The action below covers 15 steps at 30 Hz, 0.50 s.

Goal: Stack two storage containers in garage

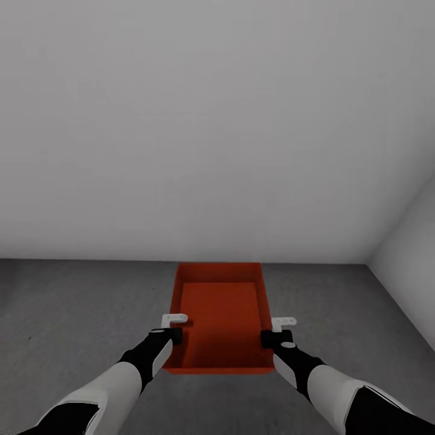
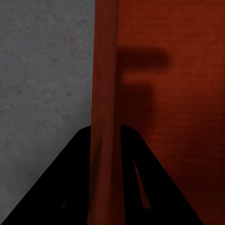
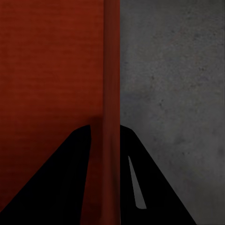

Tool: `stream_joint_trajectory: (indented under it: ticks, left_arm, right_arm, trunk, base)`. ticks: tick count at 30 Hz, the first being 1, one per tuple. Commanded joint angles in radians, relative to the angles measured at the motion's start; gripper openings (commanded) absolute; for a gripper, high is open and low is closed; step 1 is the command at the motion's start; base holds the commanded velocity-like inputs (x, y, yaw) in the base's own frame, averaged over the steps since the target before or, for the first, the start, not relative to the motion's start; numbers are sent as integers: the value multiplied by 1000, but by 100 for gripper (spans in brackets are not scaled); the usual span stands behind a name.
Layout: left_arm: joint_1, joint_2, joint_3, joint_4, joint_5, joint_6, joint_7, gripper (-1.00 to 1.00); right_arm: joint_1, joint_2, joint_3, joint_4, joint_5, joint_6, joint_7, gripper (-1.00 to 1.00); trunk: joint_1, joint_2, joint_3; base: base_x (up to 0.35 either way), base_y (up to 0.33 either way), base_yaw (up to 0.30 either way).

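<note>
**Both grippers clamping one bin by its side walls**

The left gripper [image 1: 175, 334] is pinching the left wall of the orange-red, lidless rectangular storage container [image 1: 220, 314], one black finger [image 2: 70, 187] outside the wall and one inside. The right gripper [image 1: 270, 337] is gripping the opposite wall likewise. The container is sitting between the two arms over the dark grey speckled concrete floor [image 1: 72, 314], near the plain grey-white wall [image 1: 211, 121]. A second pale wall [image 1: 411, 266] is meeting it at the right corner.

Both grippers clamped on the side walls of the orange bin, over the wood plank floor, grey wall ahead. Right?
Not the floor. The head view shows dark grey concrete floor, not wood planks. The rest holds: left gripper and right gripper clamp the side walls of the orange bin, grey wall ahead.
</note>
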Motion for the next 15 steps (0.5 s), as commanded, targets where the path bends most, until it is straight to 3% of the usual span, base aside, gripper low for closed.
stream_joint_trajectory:
  ticks: [1,15]
  left_arm:
    - [0,31,-9,-2,-22,9,14,-100]
    - [0,32,-9,-3,-23,9,17,-100]
  right_arm:
    - [-1,-12,-3,36,-12,-6,-7,-100]
    - [0,-12,-3,36,-11,-6,-7,-100]
  trunk:
    - [0,-1,-2]
    - [0,-1,-25]
  base:
    - [0,0,0]
    - [0,0,0]
